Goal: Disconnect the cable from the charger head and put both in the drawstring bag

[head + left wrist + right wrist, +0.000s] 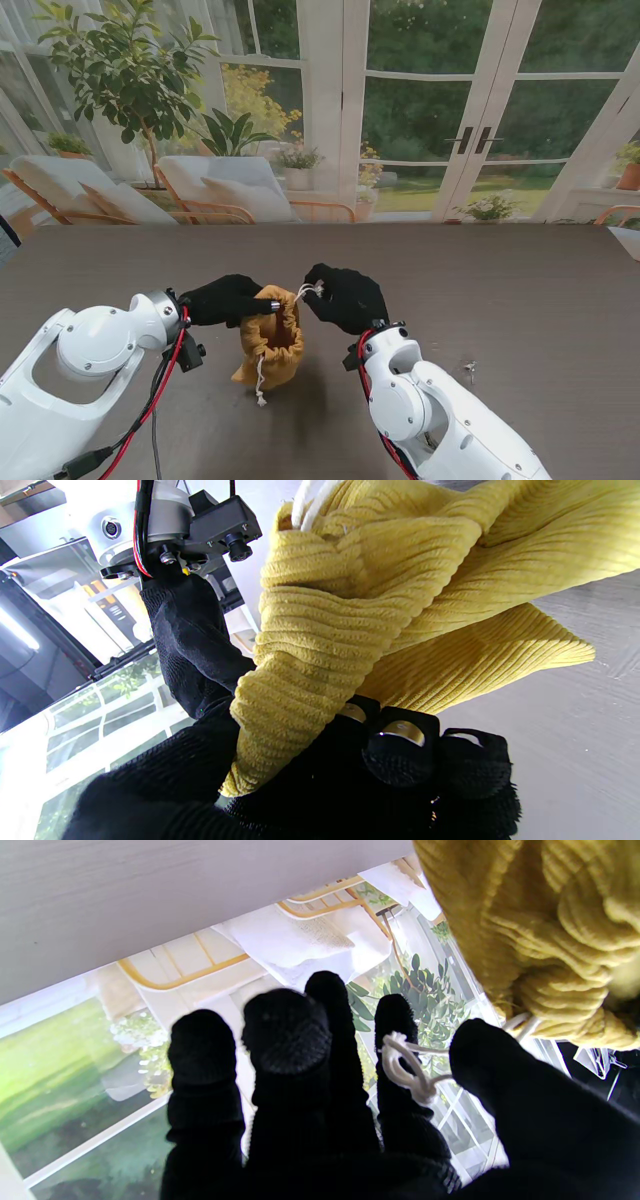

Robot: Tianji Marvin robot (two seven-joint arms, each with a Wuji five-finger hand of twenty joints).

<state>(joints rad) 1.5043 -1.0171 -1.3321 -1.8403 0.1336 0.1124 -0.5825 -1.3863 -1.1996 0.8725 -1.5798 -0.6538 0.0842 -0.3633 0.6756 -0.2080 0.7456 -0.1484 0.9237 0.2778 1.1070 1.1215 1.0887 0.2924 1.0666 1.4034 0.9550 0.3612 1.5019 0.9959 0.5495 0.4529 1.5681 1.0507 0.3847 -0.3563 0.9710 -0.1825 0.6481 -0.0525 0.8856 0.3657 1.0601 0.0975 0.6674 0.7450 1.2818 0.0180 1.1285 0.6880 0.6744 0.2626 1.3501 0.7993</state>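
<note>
Stand view, near the middle of the frame: we see our left hand (pixel 228 298) in its black glove squeezing the top edge of the yellow ribbed cloth drawstring bag (pixel 272 345), which sits on the grey worktop (pixel 520 290). Our right hand (pixel 347 296) pinches the bag's white string (pixel 407 1071) between thumb and finger. We cannot see the charger or cable.

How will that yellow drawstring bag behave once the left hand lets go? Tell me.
Probably floppy: the drawstring bag is soft ribbed cloth that folds and sags from the left hand. It likely slumps rather than rolls. The right hand pinching the cord should cinch it easily.
</note>
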